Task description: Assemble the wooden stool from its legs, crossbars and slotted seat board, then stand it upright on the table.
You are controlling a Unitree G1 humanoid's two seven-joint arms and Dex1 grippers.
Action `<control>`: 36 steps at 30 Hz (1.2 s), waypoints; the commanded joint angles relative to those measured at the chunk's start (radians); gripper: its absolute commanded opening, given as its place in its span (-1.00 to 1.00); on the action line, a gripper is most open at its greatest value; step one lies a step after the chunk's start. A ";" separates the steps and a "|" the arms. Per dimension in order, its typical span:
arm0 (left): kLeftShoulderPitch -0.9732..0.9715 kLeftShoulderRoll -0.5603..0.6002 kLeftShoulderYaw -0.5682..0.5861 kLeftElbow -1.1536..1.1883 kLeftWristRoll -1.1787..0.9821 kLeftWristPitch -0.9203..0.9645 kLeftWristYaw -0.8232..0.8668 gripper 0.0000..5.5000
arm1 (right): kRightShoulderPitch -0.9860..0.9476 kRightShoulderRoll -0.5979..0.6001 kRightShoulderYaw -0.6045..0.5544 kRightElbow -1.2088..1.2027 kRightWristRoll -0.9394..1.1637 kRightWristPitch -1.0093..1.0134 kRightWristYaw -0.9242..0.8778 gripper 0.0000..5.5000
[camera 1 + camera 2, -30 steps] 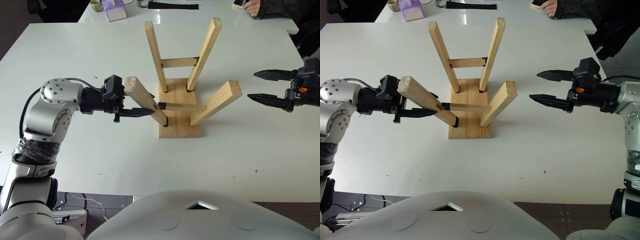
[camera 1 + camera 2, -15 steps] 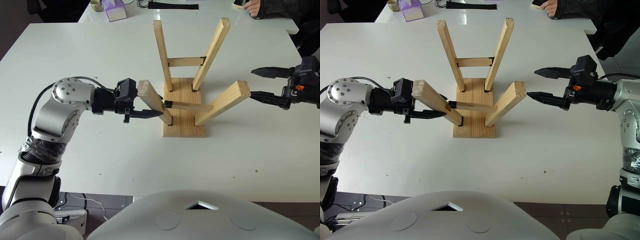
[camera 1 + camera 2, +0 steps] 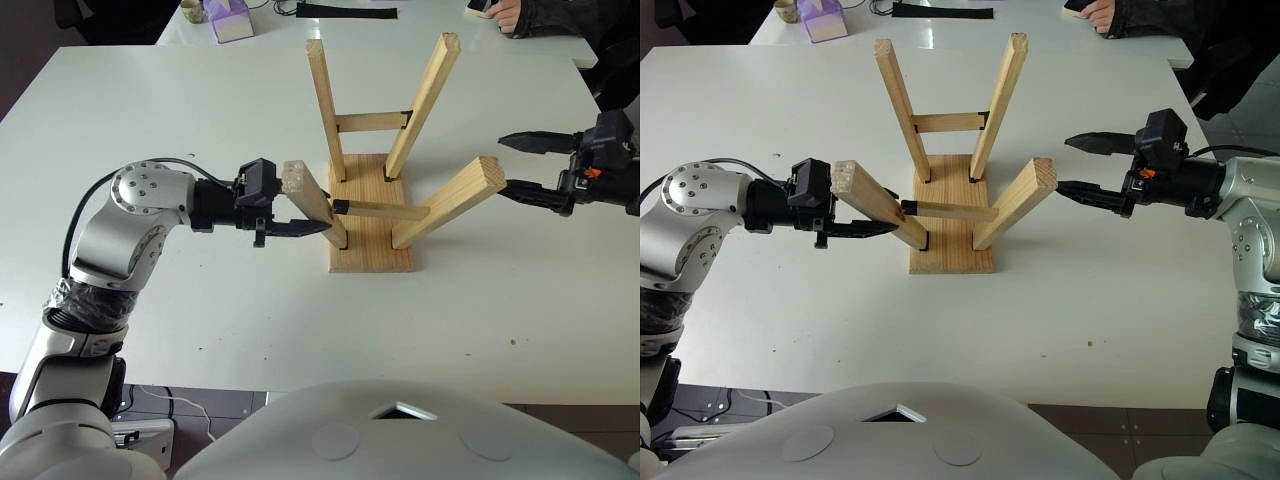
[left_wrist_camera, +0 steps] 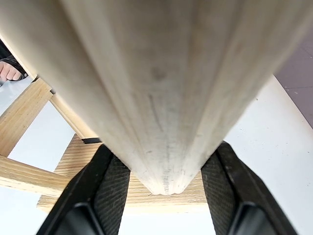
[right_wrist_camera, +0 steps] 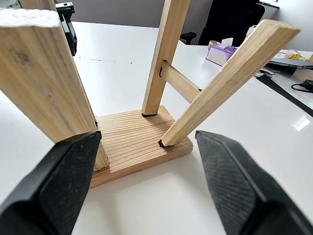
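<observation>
The stool stands upside down on the white table, its slotted seat board [image 3: 372, 256] lying flat. Two far legs [image 3: 325, 110] [image 3: 425, 105] rise steeply, joined by a crossbar [image 3: 370, 122]. The near-left leg [image 3: 308, 200] and near-right leg [image 3: 450, 200] splay outward, with a second crossbar [image 3: 378, 210] between them. My left gripper [image 3: 300, 216] is shut on the near-left leg [image 4: 156, 88] about midway up, one finger [image 4: 105, 191] on each side. My right gripper [image 3: 505, 162] is open just right of the near-right leg's top end, beside that leg [image 5: 49, 83].
A purple tissue box [image 3: 230, 20], a cup [image 3: 192, 10] and a black strap [image 3: 345, 12] sit on the far table. Bare white tabletop [image 3: 250, 320] stretches in front of the stool and to both sides.
The stool has slid to the right with my left gripper still holding its near-left leg. The near-right leg's top now lies closer to my right gripper's fingertips.
</observation>
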 commanded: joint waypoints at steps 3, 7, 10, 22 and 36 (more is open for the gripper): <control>0.053 -0.003 -0.006 0.002 0.023 0.033 -0.005 -0.26 | -0.019 0.007 -0.003 -0.003 -0.002 -0.009 -0.011 0.29; 0.048 -0.021 -0.011 0.016 0.050 0.024 0.012 -0.26 | -0.027 0.016 0.004 -0.001 -0.005 -0.010 -0.019 0.29; 0.046 -0.027 -0.009 0.016 0.050 0.025 0.016 -0.26 | -0.041 0.029 0.002 0.004 -0.006 -0.006 -0.042 0.29; 0.045 -0.023 -0.019 0.012 0.065 0.035 0.018 -0.26 | -0.084 0.063 -0.010 0.003 0.000 0.001 -0.113 0.29; 0.049 -0.024 -0.022 0.008 0.073 0.040 0.032 -0.26 | -0.128 0.102 -0.021 -0.023 -0.010 0.020 -0.228 0.29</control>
